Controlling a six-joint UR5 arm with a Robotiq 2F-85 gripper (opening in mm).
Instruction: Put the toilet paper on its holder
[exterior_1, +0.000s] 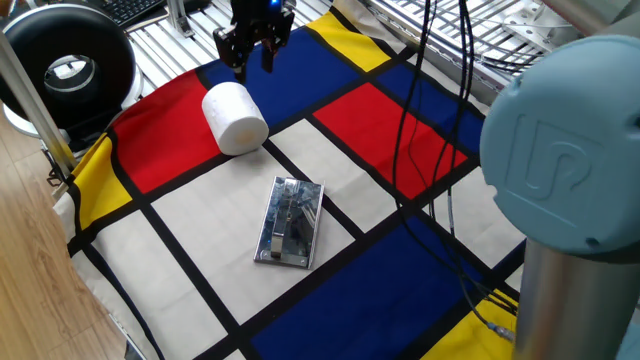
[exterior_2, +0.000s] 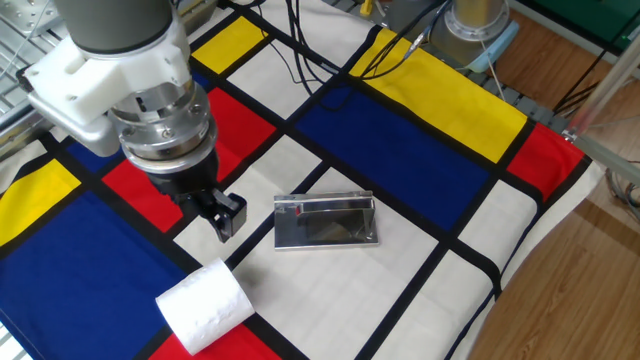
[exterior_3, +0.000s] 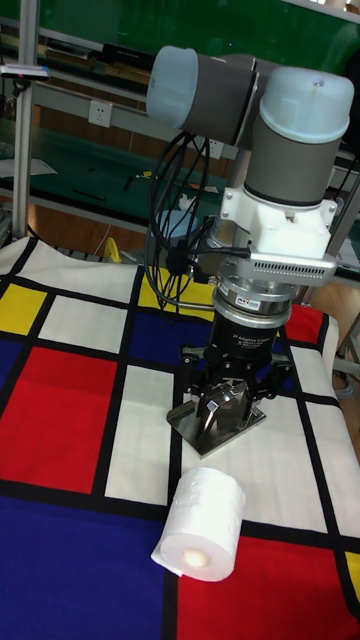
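1. Hovering above the cloth-covered worktop, the claw hangs with its fingers spread and nothing between them.
2. The toilet paper lies on its side toward one edge of the worktop, at the seam between a red and a white panel; in the tall fixed view its cardboard core faces the camera.
3. The holder lies flat near the middle of the worktop, apart from the roll, its bar arm raised above the plate.
4. The claw is near the roll but not touching it; in the other fixed view it hangs between roll and holder.
5. Judged risk: the roll is soft and round, so a descent off its centre could nudge it rolling toward the worktop's edge, or a hard squeeze could crush the core and make threading harder.
6. Judged risk: the bar stands clear of the plate, but pushing the roll at it may simply shove the loose holder across the cloth.
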